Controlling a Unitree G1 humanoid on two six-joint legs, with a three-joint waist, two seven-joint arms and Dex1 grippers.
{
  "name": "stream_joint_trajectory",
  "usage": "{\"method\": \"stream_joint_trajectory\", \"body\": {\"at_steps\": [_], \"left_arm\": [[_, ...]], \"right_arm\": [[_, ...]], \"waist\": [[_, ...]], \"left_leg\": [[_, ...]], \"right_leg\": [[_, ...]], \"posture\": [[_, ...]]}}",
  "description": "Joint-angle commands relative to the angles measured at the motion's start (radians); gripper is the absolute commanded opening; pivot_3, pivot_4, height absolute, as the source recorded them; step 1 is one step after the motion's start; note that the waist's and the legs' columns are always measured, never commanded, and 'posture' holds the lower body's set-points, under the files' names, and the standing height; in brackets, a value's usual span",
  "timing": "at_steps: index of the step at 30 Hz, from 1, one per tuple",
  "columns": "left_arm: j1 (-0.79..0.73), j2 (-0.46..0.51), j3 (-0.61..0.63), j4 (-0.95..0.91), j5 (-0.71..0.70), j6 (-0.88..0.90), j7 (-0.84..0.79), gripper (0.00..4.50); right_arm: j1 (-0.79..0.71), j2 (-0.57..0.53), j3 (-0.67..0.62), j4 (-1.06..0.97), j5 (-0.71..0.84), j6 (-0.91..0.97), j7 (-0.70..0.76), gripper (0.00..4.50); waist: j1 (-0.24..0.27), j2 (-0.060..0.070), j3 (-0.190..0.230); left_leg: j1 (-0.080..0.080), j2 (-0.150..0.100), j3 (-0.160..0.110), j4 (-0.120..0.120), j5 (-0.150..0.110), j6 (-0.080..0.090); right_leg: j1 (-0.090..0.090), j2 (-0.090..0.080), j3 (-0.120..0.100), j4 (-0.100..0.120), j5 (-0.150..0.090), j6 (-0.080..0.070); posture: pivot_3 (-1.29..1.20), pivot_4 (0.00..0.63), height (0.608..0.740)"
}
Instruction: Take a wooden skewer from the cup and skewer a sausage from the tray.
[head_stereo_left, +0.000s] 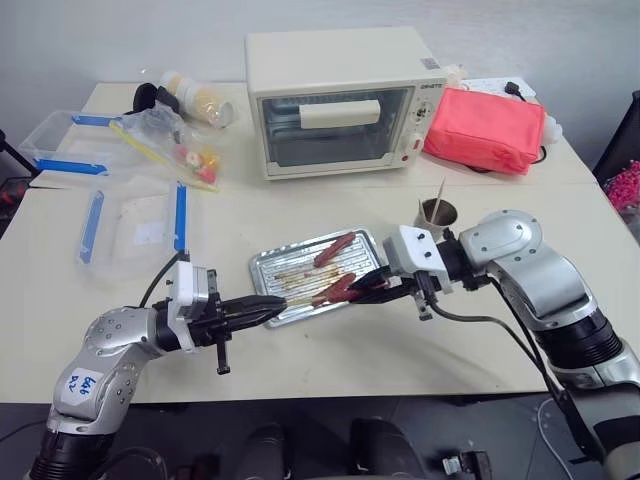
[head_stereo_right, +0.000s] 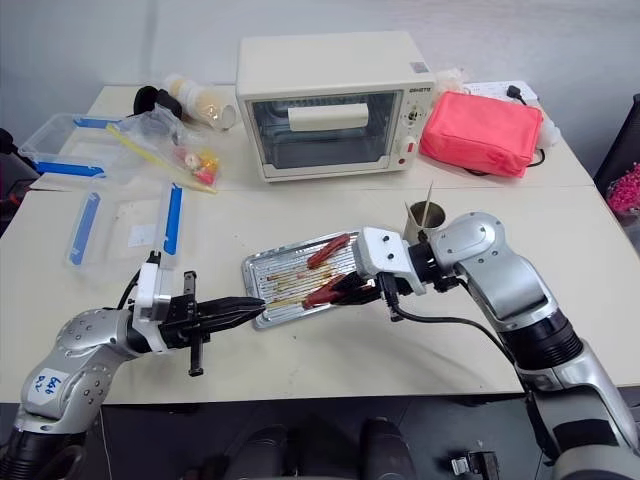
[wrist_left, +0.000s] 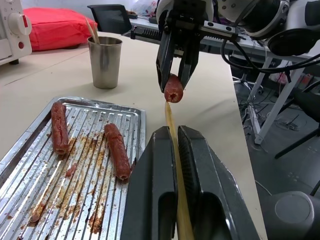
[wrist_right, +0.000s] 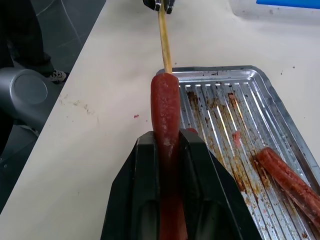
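Skewer pinched in left gripper, tip meeting the end of sausage, which right gripper clamps at frame centre above tray; both long axes collinear.

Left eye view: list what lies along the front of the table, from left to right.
left pincer → wooden skewer → sausage → right pincer → cup
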Motion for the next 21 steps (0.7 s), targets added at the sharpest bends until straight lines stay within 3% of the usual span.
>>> {"method": "stream_joint_trajectory", "body": {"at_steps": [1, 21], "left_arm": [[-0.005, -0.008, 0.006, -0.024, -0.010, -0.012, -0.002, 0.00], [-0.009, -0.012, -0.004, -0.011, 0.001, -0.015, -0.007, 0.00]], "right_arm": [[0.007, -0.018, -0.029, 0.008, -0.004, -0.025, 0.006, 0.39], [0.005, 0.022, -0.025, 0.001, -0.011, -0.039, 0.000, 0.39]], "waist": [[0.000, 0.000, 0.000], [0.000, 0.000, 0.000]], "left_leg": [[0.000, 0.000, 0.000, 0.000, 0.000, 0.000], [0.000, 0.000, 0.000, 0.001, 0.000, 0.000]], "right_leg": [[0.000, 0.000, 0.000, 0.000, 0.000, 0.000], [0.000, 0.000, 0.000, 0.001, 0.000, 0.000]], "posture": [[0.00, 0.150, 0.740], [0.00, 0.150, 0.740]]}}
